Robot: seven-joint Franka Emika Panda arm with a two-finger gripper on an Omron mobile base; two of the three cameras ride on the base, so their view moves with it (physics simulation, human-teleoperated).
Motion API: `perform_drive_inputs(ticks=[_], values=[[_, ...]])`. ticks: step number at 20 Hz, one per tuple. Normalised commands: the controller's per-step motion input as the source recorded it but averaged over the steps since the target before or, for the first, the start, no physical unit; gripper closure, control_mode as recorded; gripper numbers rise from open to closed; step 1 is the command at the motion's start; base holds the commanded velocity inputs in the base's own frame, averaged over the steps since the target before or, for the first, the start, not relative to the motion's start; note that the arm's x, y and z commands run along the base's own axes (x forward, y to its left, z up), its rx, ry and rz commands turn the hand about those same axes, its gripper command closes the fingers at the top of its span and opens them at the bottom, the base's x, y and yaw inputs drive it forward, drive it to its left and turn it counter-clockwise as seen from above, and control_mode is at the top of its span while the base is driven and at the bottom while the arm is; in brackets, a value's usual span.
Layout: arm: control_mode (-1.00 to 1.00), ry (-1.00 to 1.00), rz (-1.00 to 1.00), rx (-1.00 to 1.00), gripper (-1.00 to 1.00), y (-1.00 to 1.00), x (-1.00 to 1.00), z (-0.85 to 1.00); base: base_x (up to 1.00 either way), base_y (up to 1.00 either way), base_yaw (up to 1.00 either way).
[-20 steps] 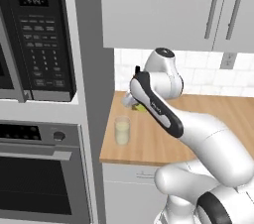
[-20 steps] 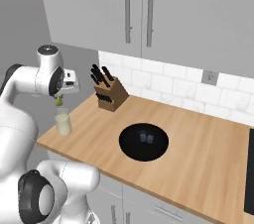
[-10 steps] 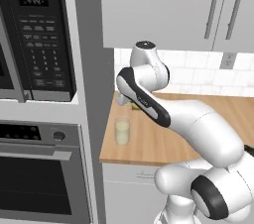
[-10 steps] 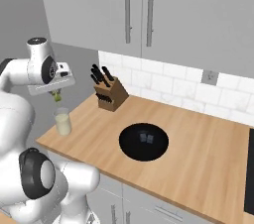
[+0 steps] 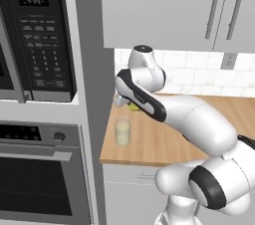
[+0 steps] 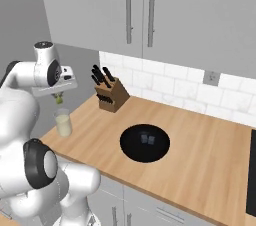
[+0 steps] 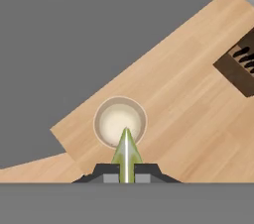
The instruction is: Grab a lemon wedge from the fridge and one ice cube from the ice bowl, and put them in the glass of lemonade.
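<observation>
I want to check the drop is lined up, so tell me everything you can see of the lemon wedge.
The lemon wedge is a small yellow-green sliver with a pale seam down its middle, tapering to a point. It is pinched between the tips of the shut gripper, pointed end away from the hand. In the hand view its tip overlaps the rim of the glass of lemonade. In the right base view it hangs in the air above the glass, not touching it or the wooden counter.

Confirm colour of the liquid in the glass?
Pale creamy yellow; the glass of lemonade shows it best in the hand view.
</observation>
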Motion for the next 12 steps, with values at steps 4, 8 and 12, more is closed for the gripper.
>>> perform_drive_inputs(ticks=[4,8,12], values=[[-1.00,0.00,0.07,0.16,1.00,0.01,0.02,-0.27,0.00,0.00,0.00],[-1.00,-0.01,0.07,0.08,1.00,0.00,0.03,0.00,0.00,0.00,0.00],[-1.00,0.00,0.00,0.00,1.00,0.00,0.32,0.00,0.00,0.00,0.00]])
